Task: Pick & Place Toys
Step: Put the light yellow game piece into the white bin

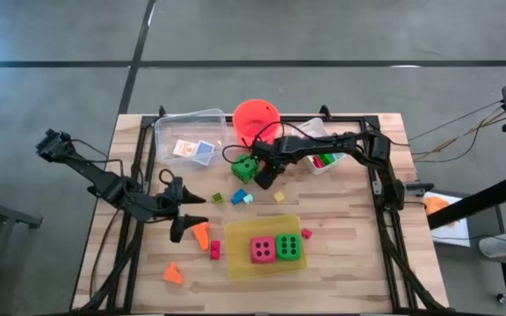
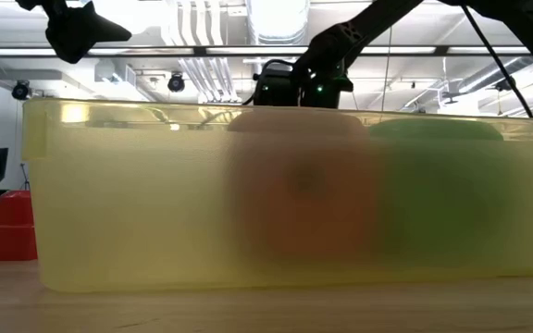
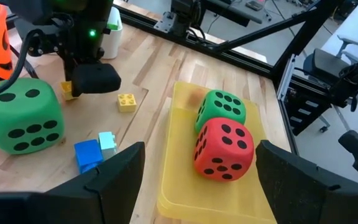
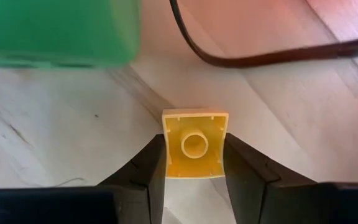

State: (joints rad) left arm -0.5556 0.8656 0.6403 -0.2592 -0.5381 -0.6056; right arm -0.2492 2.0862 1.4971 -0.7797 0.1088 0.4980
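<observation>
My right gripper [image 1: 262, 179] [image 4: 194, 155] is shut on a small yellow brick [image 4: 194, 144], just beside a green foam die [image 1: 246, 168] [image 3: 20, 118] that rests on the table. It also shows in the left wrist view [image 3: 89, 77]. My left gripper [image 1: 183, 221] [image 3: 197, 180] is open and empty, above the table left of the flat yellow tray [image 1: 240, 263]. A pink die [image 1: 263, 250] [image 3: 223, 147] and a second green die [image 1: 289, 247] [image 3: 221, 109] sit side by side on the tray. Loose bricks lie around the tray. My right gripper pinches the yellow brick by two opposite side walls [image 4: 166, 149] between its two fingers. The fingers point down at the table from above. The brick's hollow underside faces the wrist camera. Whether the brick is clear of the table, I cannot tell.
An orange-red bucket [image 1: 256, 117] and two clear boxes [image 1: 190, 139] [image 1: 321, 156] stand at the far side. A yellow brick [image 1: 279, 197], blue and cyan bricks [image 1: 242, 198], a green brick [image 1: 219, 197], an orange cone [image 1: 200, 233], a red brick [image 1: 214, 250] and an orange shape [image 1: 173, 274] lie loose.
</observation>
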